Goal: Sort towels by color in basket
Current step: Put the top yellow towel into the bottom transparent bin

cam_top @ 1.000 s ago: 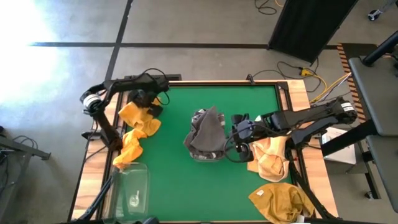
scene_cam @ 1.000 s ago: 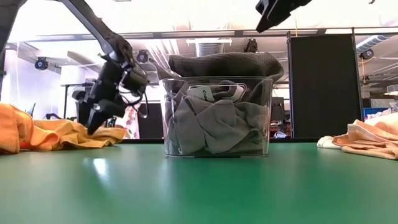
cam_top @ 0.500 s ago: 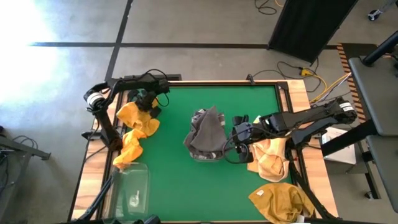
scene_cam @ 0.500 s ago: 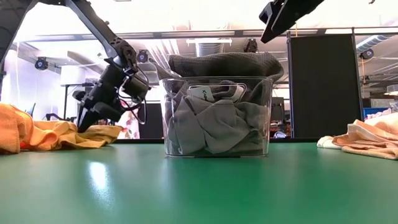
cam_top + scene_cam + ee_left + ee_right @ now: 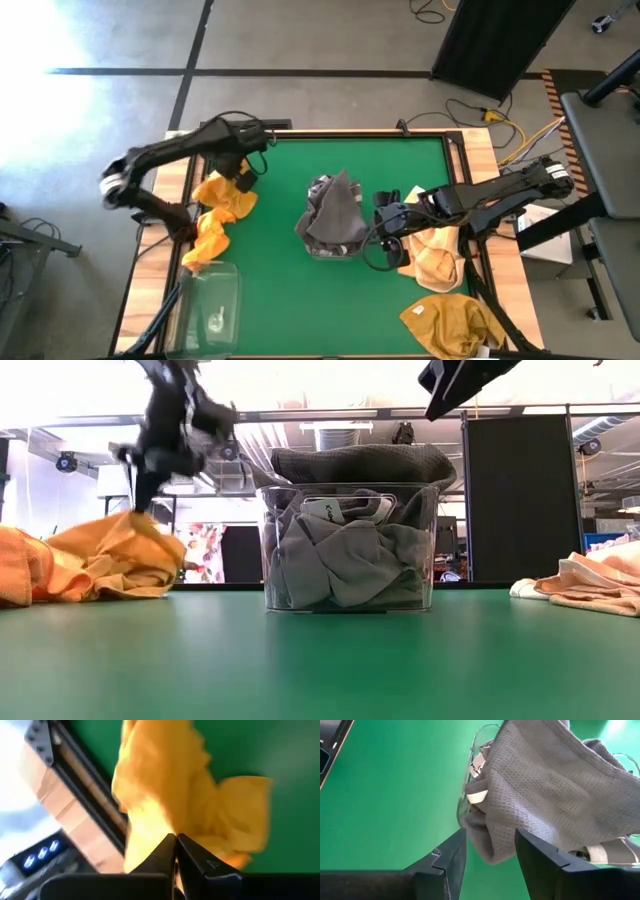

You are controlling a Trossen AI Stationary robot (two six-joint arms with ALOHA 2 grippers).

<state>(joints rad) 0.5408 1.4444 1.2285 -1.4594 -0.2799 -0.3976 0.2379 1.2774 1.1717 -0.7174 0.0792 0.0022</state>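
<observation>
An orange towel lies in a heap at the table's left edge, one part pulled up into a peak. My left gripper is shut on that peak. A clear basket at mid-table holds grey towels, the top one draped over its rim. My right gripper hovers open just right of the basket and above it, fingers apart with nothing between them. Peach and mustard towels lie at the right. My left gripper pinches a raised fold of the orange towel between its two shut fingers, coming from above and pointing down. The pinched part hangs below the fingers as a peak. The rest of the towel lies on the table.
A second clear basket lies at the near left corner. A mustard towel sits at the near right corner. Bare green table stretches in front of the middle basket.
My left gripper has shut on the orange towel and risen, drawing one part of it up into a peak while the rest stays on the table.
</observation>
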